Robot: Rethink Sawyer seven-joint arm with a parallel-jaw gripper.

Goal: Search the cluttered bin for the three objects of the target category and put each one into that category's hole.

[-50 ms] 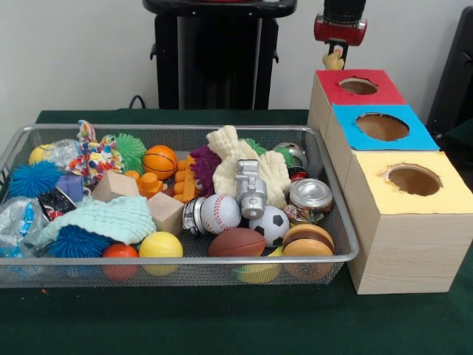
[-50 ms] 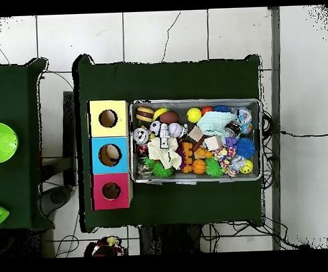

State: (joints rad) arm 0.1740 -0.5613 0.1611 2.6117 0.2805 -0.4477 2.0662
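My gripper [image 1: 335,59] hangs at the far right, just behind the red-topped box [image 1: 336,96] and a little above its hole [image 1: 358,86]. A small yellow object [image 1: 334,61] sits under the red and black wrist, and the gripper looks shut on it. The blue-topped box [image 1: 417,137] and the yellow-topped box [image 1: 443,200] stand in a row with it, each with a round hole. The wire bin [image 1: 185,259] holds a baseball [image 1: 222,212], soccer ball [image 1: 269,224], football [image 1: 236,242], basketball [image 1: 160,161], yellow ball [image 1: 160,245] and a can [image 1: 310,197]. In the overhead view the arm [image 2: 107,247] and the yellow object show, at the bottom edge.
The bin also holds wooden blocks [image 1: 165,212], blue spiky balls [image 1: 33,177], a mint cloth [image 1: 111,218], a cream cloth [image 1: 240,159], a silver toy [image 1: 251,188] and a burger toy [image 1: 307,244]. Overhead, a tan thing shows inside the blue box's hole [image 2: 111,154].
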